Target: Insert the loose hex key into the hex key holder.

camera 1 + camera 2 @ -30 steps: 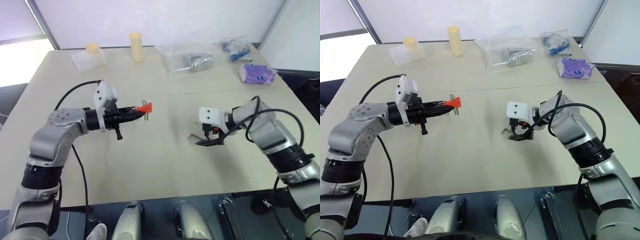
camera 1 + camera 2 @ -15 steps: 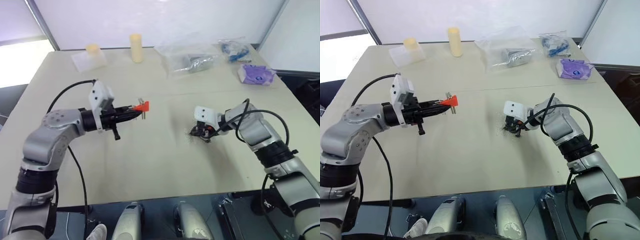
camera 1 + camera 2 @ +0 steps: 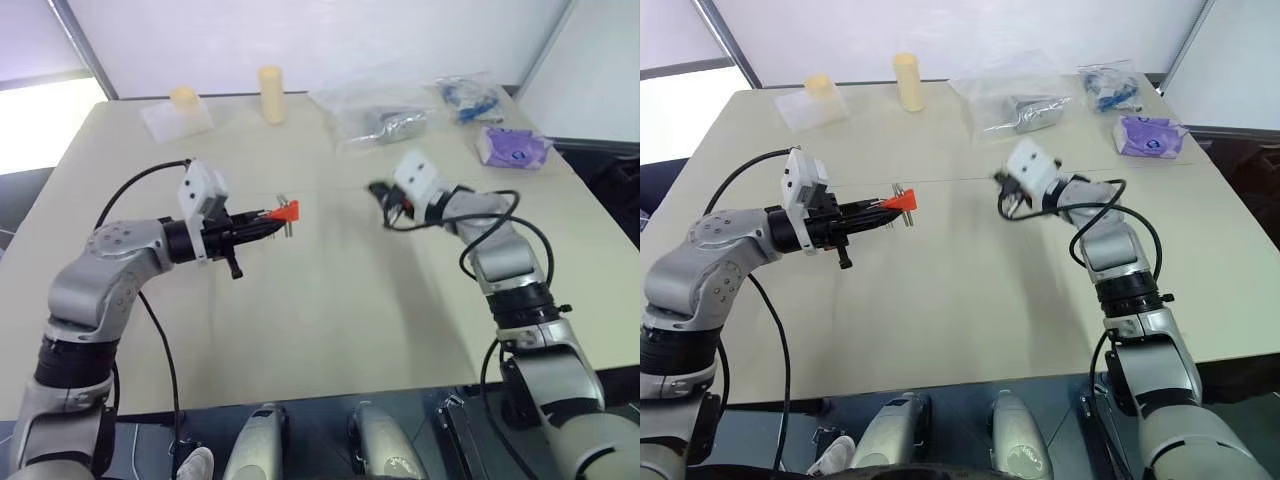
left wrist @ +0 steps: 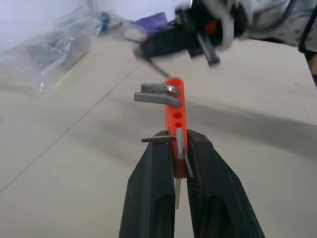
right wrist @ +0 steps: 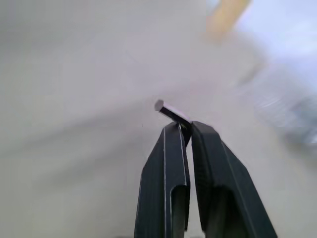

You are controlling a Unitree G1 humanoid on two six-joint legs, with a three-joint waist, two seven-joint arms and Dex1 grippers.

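Right gripper (image 5: 184, 130) pinched on the loose hex key (image 5: 171, 113), lifted off the table (image 3: 330, 310), its end poking past the fingertips. Left gripper (image 4: 176, 151) clamped on the hex key holder (image 4: 174, 106), held level above the table's middle, facing the right gripper.

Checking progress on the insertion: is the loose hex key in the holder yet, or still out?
Out. The loose hex key is pinched in the right tool, apart from the hex key holder held by the left tool.
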